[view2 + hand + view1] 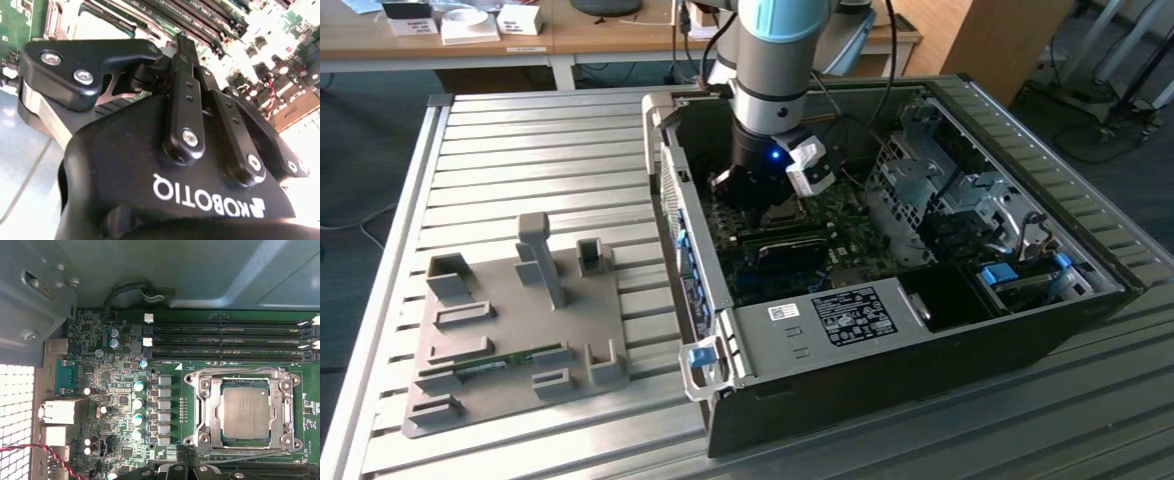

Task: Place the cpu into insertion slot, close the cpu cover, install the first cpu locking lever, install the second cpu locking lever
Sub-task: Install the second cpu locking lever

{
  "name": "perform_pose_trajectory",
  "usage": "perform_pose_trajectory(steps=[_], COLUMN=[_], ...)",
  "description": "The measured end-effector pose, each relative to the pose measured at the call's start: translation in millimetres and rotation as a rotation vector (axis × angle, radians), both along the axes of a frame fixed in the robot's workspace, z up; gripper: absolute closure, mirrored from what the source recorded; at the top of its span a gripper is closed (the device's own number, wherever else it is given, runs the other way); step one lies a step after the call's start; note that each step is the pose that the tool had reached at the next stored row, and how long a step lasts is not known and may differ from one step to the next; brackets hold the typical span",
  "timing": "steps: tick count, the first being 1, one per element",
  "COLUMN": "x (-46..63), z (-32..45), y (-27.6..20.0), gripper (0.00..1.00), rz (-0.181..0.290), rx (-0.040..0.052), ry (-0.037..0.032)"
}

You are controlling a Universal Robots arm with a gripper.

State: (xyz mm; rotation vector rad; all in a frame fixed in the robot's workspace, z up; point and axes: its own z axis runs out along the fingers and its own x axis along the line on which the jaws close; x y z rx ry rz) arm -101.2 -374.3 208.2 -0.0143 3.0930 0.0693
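Your gripper (187, 467) hung low inside the open computer case (1067, 330), its fingers (186, 95) drawn close together with nothing visible between them. Just beyond the fingertips, in the first wrist view, the cpu (246, 411) lay flat in its socket on the green motherboard (125, 390), and the cpu cover (204, 407) sat down around it, framing the chip's silvery top.
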Motion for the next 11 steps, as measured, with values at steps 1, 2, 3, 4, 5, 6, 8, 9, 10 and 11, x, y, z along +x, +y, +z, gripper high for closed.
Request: perform_pose_trajectory(steps=[1,2,3,4,5,6,8,9,10,11], x=[0.6,1.2,2.0,2.8,3.5,4.0,4.2,4.3,4.2,4.2], z=[0.0,0.0,0.1,0.1,0.1,0.0,-0.4,-1.1,-1.8,-2.5], y=[0.2,0.4,0.5,0.6,0.8,0.9,1.0,1.1,1.1,1.1], gripper=[0.89,0.89,0.89,0.89,0.89,0.89,0.89,0.89,0.89,0.89], rz=[0.0,0.0,0.0,0.0,0.0,0.0,0.0,0.0,0.0,0.0], rx=[0.0,-0.0001,-0.0002,-0.0003,-0.0002,-0.0001,0.0003,0.0007,0.0017,0.003], ry=[0.0,0.0001,0.0002,0.0003,0.0002,0.0,-0.0003,-0.0002,-0.0002,-0.0001])
